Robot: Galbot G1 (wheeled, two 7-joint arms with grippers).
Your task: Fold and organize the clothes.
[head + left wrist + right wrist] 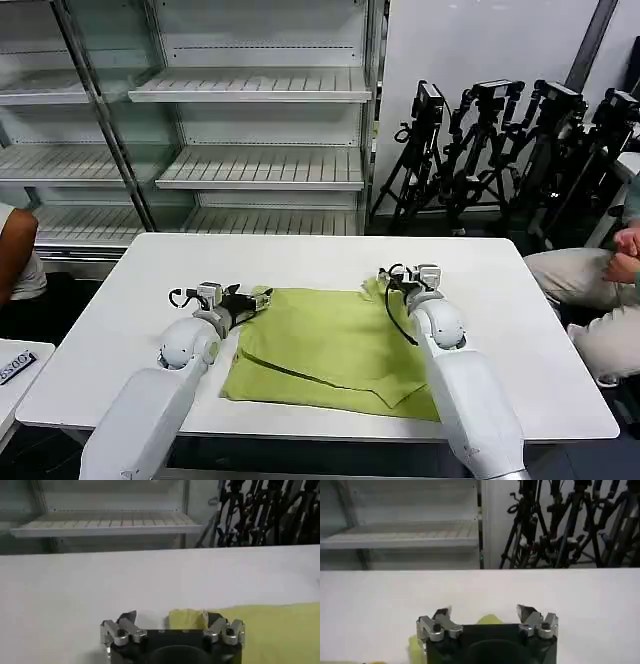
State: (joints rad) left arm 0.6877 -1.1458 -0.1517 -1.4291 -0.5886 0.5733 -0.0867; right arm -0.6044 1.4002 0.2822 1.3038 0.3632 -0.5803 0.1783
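Shirt (pixel 335 345): lime T-shirt, lying partly folded on the white worktop (pixel 300 265), roughly at its middle, nearer the front edge; one layer turned over on itself, with a diagonal fold line crossing the lower half; far edge fairly straight, near edge uneven.

Left gripper (pixel 258 297): low at the shirt's far left corner, fingers apart; in the left wrist view (pixel 170 617) a bunched bit of yellow-green cloth (pixel 187 618) sits between the fingers, toward one of them, the other finger over bare worktop.

Right gripper (pixel 383 280): low at the shirt's far right corner, fingers apart; in the right wrist view (pixel 484 614) a small peak of lime cloth (pixel 489 619) rises between the spread fingers, with another scrap of cloth beside the gripper body.

Grip: not clamped on either side; cloth within both openings, contact with the fingers unclear.

Surroundings: empty metal shelving (pixel 250 130) behind the worktop; black tripods (pixel 500 150) stacked against the wall beyond the right side.
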